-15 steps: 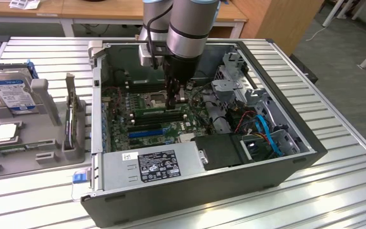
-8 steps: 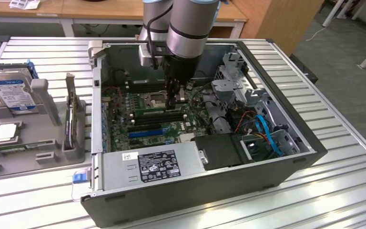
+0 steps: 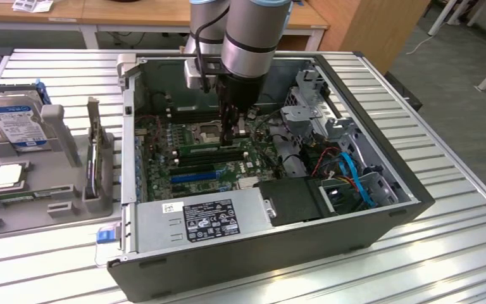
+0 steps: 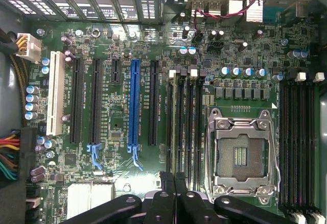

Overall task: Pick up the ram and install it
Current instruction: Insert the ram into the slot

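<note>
The ram (image 3: 200, 150) is a thin green stick standing on edge in one of the black slots of the motherboard (image 3: 188, 174), inside the open computer case (image 3: 369, 234). My gripper (image 3: 230, 136) reaches straight down into the case and is shut on the ram's top edge. In the wrist view the ram (image 4: 179, 122) appears edge-on in a slot beside the CPU socket (image 4: 240, 155). It runs under my gripper (image 4: 173, 179), whose black fingers (image 4: 166, 193) are pressed together.
A labelled power supply (image 3: 200, 218) and blue cables (image 3: 357, 177) crowd the case's near side. More black slots (image 4: 299, 142) lie beyond the socket. On the exterior view's left, a grey fixture (image 3: 57, 158) holds a blue-labelled hard drive (image 3: 15, 120) and a silver CPU chip (image 3: 7, 177).
</note>
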### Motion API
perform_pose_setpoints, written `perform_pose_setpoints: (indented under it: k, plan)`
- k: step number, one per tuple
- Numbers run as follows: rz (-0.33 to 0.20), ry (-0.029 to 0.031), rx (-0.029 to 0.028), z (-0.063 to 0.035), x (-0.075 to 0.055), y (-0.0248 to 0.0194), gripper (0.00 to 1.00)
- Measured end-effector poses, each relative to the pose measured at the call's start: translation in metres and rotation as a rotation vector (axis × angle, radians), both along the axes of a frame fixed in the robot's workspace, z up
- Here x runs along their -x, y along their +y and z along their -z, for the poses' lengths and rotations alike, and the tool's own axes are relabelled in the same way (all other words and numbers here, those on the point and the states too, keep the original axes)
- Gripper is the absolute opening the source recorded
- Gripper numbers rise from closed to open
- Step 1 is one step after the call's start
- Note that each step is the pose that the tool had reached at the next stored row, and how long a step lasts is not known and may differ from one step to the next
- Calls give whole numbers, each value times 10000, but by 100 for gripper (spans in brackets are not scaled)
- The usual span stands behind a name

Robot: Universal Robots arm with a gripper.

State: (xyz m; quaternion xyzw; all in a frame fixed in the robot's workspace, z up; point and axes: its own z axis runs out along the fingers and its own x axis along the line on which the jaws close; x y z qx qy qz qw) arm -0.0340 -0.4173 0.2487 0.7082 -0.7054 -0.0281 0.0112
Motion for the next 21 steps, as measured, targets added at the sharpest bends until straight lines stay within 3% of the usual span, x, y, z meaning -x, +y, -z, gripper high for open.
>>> perform_pose_setpoints:
  k: [21]
  plan:
    - [0, 1, 2, 45, 0, 0, 11]
